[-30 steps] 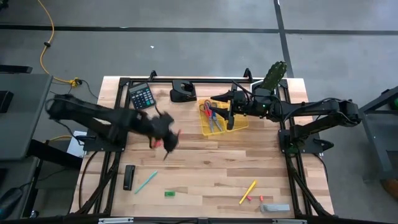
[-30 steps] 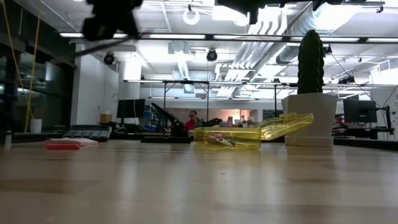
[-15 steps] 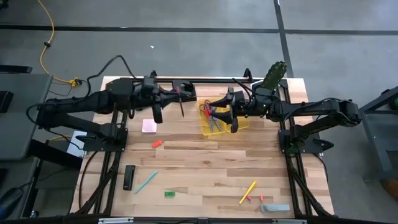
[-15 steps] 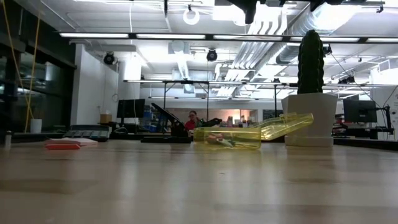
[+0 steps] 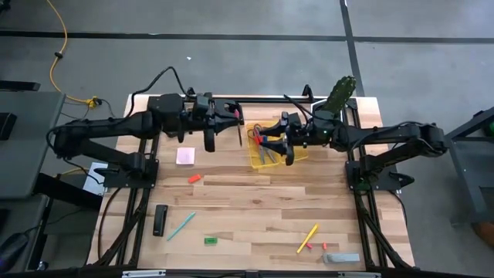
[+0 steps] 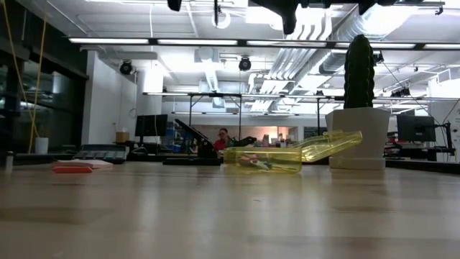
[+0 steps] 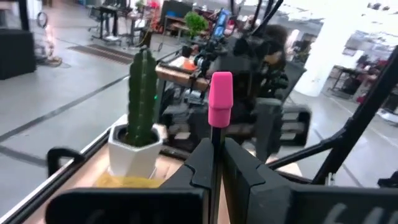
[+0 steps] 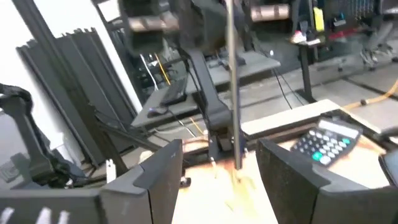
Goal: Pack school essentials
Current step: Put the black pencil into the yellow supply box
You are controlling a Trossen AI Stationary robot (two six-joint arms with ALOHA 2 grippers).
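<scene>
A dark pencil with a pink eraser cap stands upright in the air near the table's far edge, and my left gripper is shut on it. Just to its right, my right gripper hovers open and level over the open yellow case, which holds the scissors. In the right wrist view the pencil stands ahead of the open fingers. Lying flat on the table are a pink pad, a red eraser, a teal pencil, a green eraser, a yellow pencil and pink bits. My left gripper pinches the pencil's shaft between its two fingers, just below the pink eraser cap. The fingers come level from the table's left and lie across the pencil. The pencil stands upright, eraser end up, lifted clear, and its lower part hangs below the fingers.
A cactus in a white pot stands at the far right corner, behind the case. A calculator lies at the far left. A flat black bar and a grey block lie toward the near edge. The middle of the wooden top is bare.
My left gripper has risen from over the pink pad and swung toward the far edge and right, up to the yellow case. It has turned from pointing down to level, staying shut on the pencil, which now stands upright.
</scene>
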